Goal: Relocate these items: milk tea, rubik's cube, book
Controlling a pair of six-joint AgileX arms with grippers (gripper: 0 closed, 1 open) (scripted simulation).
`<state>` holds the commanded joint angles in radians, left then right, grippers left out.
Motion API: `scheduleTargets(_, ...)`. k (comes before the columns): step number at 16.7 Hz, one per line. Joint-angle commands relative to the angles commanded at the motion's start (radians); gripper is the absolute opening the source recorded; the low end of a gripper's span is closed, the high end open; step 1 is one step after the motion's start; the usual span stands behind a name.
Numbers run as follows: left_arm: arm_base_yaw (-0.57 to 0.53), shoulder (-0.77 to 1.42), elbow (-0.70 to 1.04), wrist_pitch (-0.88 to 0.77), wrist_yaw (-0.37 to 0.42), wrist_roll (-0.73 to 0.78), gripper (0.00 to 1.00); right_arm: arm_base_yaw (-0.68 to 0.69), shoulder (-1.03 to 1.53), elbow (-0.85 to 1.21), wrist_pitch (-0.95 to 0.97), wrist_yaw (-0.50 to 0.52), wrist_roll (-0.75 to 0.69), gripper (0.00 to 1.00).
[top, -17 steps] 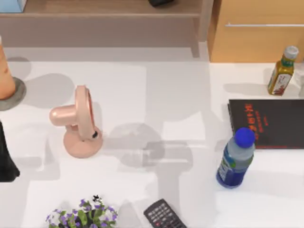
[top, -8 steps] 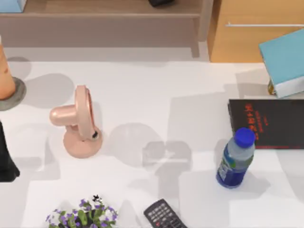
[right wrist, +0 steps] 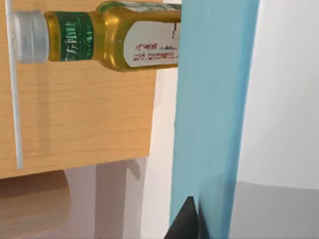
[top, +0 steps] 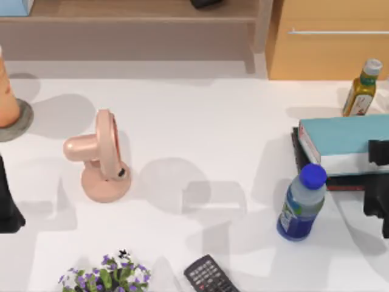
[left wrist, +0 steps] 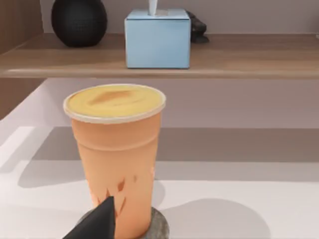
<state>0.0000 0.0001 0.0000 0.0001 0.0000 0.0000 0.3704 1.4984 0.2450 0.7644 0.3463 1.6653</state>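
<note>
Right gripper (top: 378,182) at the right edge of the top view, dark links overlapping the near end of the book (top: 340,137). Book lying flat, teal cover up, white page edges toward the lower side of the frame, stacked on the black book (top: 296,152), of which just a dark strip at the left end and a reddish sliver beneath are visible. In the right wrist view, teal cover (right wrist: 214,99) running as a tall band up the middle, one dark fingertip (right wrist: 185,219) at its lower edge; how wide the fingers stand, and whether they grip the book, cannot be told.

Yellow-brown bottle (top: 361,88) upright just behind the book at the upper right, green band under a pale cap, amber liquid inside; same bottle (right wrist: 99,37) against the wooden cabinet door in the right wrist view. Blue-capped bottle (top: 302,204) upright just in front of the book's left end, blue-tinted contents.

Milk tea (top: 7,91) at the far left edge of the top view, standing on a round grey coaster (top: 21,121). Left wrist view: cup (left wrist: 115,154) without a lid, orange drink to the brim, one dark fingertip (left wrist: 97,221) low in front of it; opening not readable. Left arm (top: 7,207) dark at the left edge.

Pink fan (top: 100,155) left of centre, remote (top: 209,275) and purple flowers (top: 106,274) along the bottom edge. Blue tissue box (left wrist: 157,37) and black round speaker (left wrist: 79,21) on the shelf behind the cup.
</note>
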Motion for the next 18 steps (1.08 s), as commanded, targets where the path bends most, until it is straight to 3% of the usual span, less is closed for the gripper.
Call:
scheduleTargets(5,0.0,0.0,0.0,0.0,0.0,0.0,1.0,-0.009,0.123,0.051,-0.001,-0.004,0.107,0.0)
scheduleTargets(18,0.0,0.0,0.0,0.0,0.0,0.0,1.0,-0.017,0.15,0.065,0.014,-0.01,0.102,0.0)
